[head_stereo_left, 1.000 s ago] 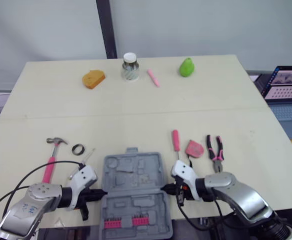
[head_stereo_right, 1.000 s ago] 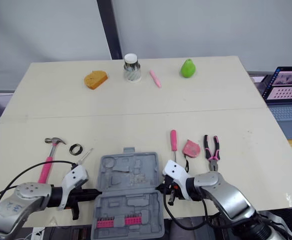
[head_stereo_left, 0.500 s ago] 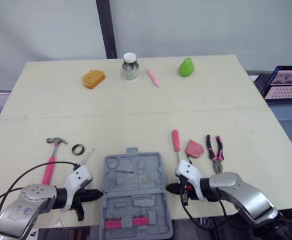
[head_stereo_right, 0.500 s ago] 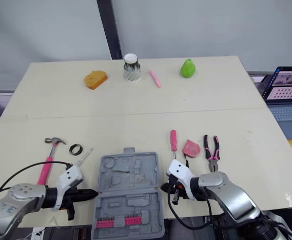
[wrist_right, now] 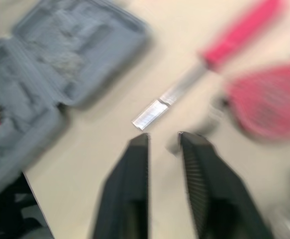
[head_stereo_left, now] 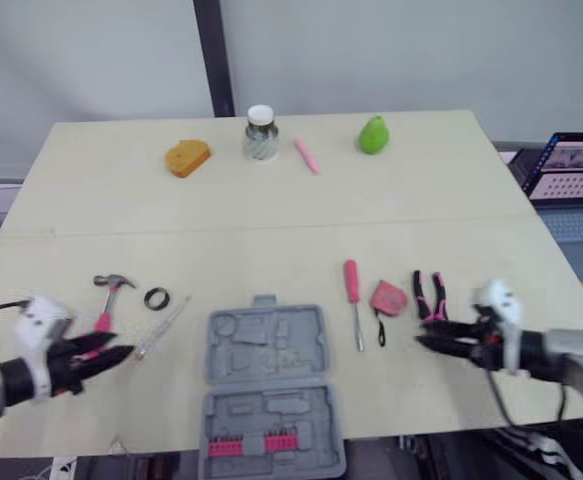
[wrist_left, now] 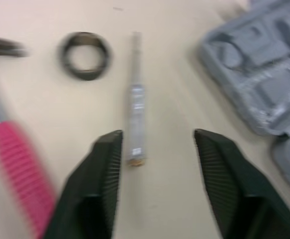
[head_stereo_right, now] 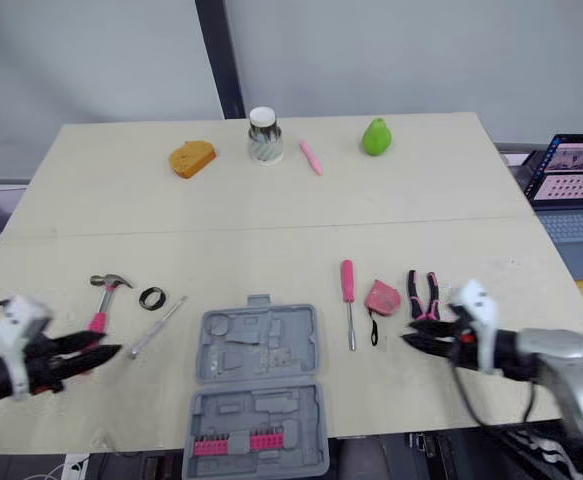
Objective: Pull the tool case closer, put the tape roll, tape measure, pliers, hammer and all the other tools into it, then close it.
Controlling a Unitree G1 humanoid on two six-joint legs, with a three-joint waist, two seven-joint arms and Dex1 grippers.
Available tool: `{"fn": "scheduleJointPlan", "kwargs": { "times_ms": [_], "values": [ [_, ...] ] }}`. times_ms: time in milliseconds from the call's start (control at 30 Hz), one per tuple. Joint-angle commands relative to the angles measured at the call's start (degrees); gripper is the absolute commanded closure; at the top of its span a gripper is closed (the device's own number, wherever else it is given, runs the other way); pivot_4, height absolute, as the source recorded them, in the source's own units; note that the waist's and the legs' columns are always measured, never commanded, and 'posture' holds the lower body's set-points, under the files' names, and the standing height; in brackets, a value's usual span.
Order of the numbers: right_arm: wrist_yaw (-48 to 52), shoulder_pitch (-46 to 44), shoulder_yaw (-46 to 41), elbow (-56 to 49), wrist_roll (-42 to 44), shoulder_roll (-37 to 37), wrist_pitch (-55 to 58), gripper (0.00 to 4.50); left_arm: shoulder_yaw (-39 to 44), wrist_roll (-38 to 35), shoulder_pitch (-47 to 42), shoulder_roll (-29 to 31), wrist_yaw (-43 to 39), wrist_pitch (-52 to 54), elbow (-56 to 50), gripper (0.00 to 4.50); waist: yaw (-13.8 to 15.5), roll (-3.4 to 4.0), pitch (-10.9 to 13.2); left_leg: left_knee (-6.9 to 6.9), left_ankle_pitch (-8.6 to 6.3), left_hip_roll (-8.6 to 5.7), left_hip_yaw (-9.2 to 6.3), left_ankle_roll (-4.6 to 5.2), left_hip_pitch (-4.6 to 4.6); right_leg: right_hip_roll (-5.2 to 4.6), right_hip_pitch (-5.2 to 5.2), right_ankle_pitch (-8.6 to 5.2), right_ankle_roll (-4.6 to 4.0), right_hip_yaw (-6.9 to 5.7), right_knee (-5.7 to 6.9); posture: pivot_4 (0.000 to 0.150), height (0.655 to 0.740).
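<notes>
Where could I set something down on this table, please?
The middle band of the table, between the far row from orange block to green object and the tools, is bare. Crowded: left of the tool case around hammer, tape roll and clear screwdriver; right of it around pink screwdriver, tape measure and pliers.

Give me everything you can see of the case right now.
The case is grey moulded plastic, lying open and flat at the table's near edge, which its near half seems to overhang. Both halves show shaped recesses, empty except a row of pink bits in the near half. A small handle juts from the far edge. Nothing touches it but the table.
</notes>
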Motion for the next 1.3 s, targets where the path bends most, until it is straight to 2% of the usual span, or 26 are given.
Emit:
{"fn": "scheduleJointPlan", "kwargs": {
  "times_ms": [33, 100, 200, 300, 633, 867, 933, 1033, 1133, 1300],
  "values": [
    [3.8, -1.6, -5.3, 12.9, -1.3, -3.5, -6.6, 1.01, 6.4, 2.3, 0.1, 1.6, 0.1, -7.3, 11.3, 0.04, -0.2, -0.02, 0.0, -0.02, 0.00, 0.00, 0.05, 0.00, 0.04, 0.00, 0.00, 0.00, 0.00, 0.02, 0.01, 0.150, 0.7400],
    [5.0, -2.8, -5.4, 18.2, -2.3, -4.4, -9.5, 0.03, 7.5, 2.8, -0.4, 2.1, 0.1, -10.1, 15.8, 0.00, -0.2, -0.05, 0.0, -0.04, 0.00, 0.01, 0.09, 0.00, 0.09, 0.00, -0.01, 0.00, 0.00, 0.02, 0.02, 0.150, 0.7400],
    [5.9, -4.5, -5.3, 25.5, -3.9, -5.0, -13.3, 0.03, 8.9, 4.0, -0.3, 3.1, 0.2, -14.4, 23.3, 0.00, -0.2, -0.08, 0.0, -0.05, 0.00, 0.03, 0.11, -0.01, 0.09, 0.00, -0.02, 0.00, 0.00, 0.04, 0.02, 0.150, 0.7400],
    [5.8, -5.9, -4.8, 29.2, -5.1, -4.8, -15.6, 0.03, 9.3, 4.2, -0.5, 3.2, 0.7, -16.6, 26.2, 0.00, -0.2, -0.12, 0.0, -0.08, -0.01, 0.03, 0.24, -0.02, 0.08, -0.01, -0.11, 0.00, 0.00, 0.15, 0.04, 0.150, 0.7400],
    [5.3, -7.1, -3.9, 27.7, -5.4, -3.9, -15.9, 0.03, 7.9, 4.2, -1.7, 2.9, 2.4, -17.5, 25.1, 0.00, -0.2, -0.17, 0.0, -0.08, -0.06, 0.10, 0.69, -0.05, 0.10, -0.02, -0.45, 0.06, -0.02, 0.53, 0.25, 0.150, 0.7400],
    [4.9, -5.3, -5.0, 20.6, -3.5, -3.7, -12.7, 0.03, 6.8, 2.8, -2.8, 1.2, 3.9, -15.2, 19.3, 0.00, -0.2, -0.18, 0.0, -0.05, -0.09, 0.12, 0.74, -0.06, 0.10, -0.02, -0.47, 0.07, -0.03, 0.55, 0.27, 0.150, 0.7400],
    [5.1, -6.1, -4.6, 14.0, -0.7, -3.2, -9.6, 0.03, 3.3, 1.7, -4.3, -0.2, 4.2, -13.7, 12.8, 0.00, -0.2, -0.18, 0.0, -0.06, -0.10, 0.13, 0.75, -0.07, 0.11, -0.02, -0.47, 0.07, -0.03, 0.55, 0.26, 0.150, 0.7400],
    [5.2, -8.1, -2.0, 4.5, 2.5, -2.5, -5.2, 0.03, -2.7, 4.0, -6.6, 0.0, 4.0, -15.2, 8.2, 0.00, 0.0, -0.18, 0.0, -0.03, -0.10, 0.13, 0.75, -0.07, 0.11, -0.02, -0.46, 0.10, -0.04, 0.61, 0.30, 0.150, 0.7400],
    [3.6, -13.8, 4.6, -6.6, 5.6, 0.1, -0.9, 0.03, -11.1, 7.6, -11.5, 2.8, 0.3, -19.2, 9.7, 0.00, -0.2, -0.21, 0.0, -0.04, -0.10, 0.20, 0.75, -0.12, 0.12, 0.05, -0.49, 0.11, -0.06, 0.59, 0.32, 0.150, 0.7400],
    [0.1, -22.1, 13.7, -15.8, 7.6, 5.9, 3.4, 0.03, -20.9, 11.6, -22.3, 4.4, -5.2, -25.9, 18.2, 0.00, 0.0, -0.21, 0.0, -0.03, -0.14, 0.32, 0.79, -0.22, 0.01, 0.23, -0.57, 0.14, -0.10, 0.52, 0.35, 0.150, 0.7400]
  ]
}}
